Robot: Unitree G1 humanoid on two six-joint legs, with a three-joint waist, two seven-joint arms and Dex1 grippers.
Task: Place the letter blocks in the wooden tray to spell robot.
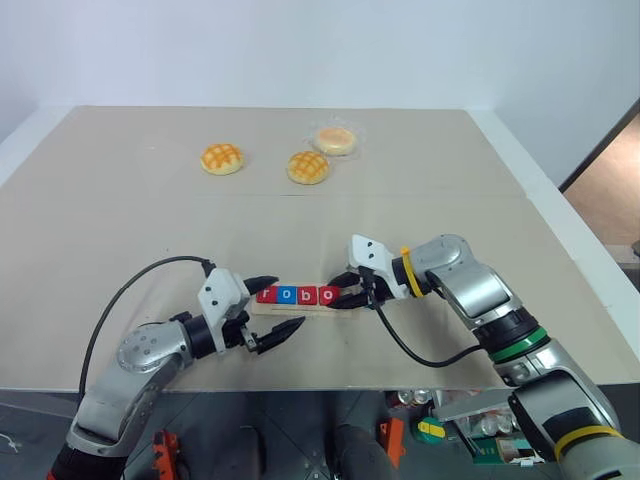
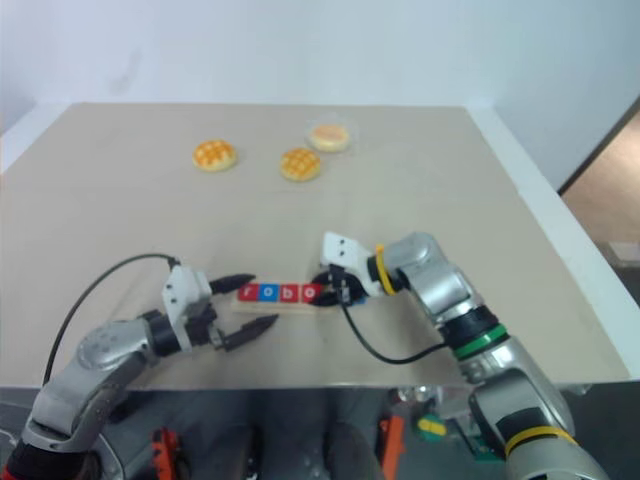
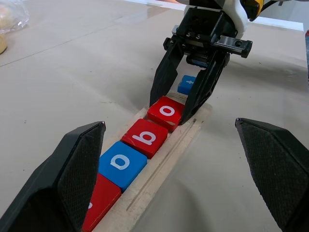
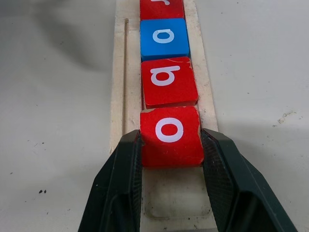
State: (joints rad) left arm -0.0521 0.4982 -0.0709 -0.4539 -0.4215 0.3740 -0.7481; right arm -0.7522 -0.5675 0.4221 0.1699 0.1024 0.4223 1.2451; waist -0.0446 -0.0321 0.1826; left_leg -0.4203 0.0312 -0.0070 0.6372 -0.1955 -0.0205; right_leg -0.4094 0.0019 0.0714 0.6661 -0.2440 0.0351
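Left gripper (image 1: pixel 277 312) jaws open near the wooden tray (image 4: pixel 126 63); right gripper (image 4: pixel 171 181) jaws clamp the red o tile (image 4: pixel 171 136), probably light, rigid, slick, by opposite edges.

On the near part of the desk (image 2: pixel 420 200) lies the wooden tray (image 2: pixel 283 305), with a row of letter blocks (image 2: pixel 280 292) in it: red, blue, red, red from left to right. The right end effector (image 2: pixel 327 290) is at the tray's right end, against the last red block. The left end effector (image 2: pixel 247 303) sits at the tray's left end, fingers spread apart. Three buns (image 2: pixel 214 154) rest on the far side, one (image 2: pixel 330 135) in a clear wrapper.
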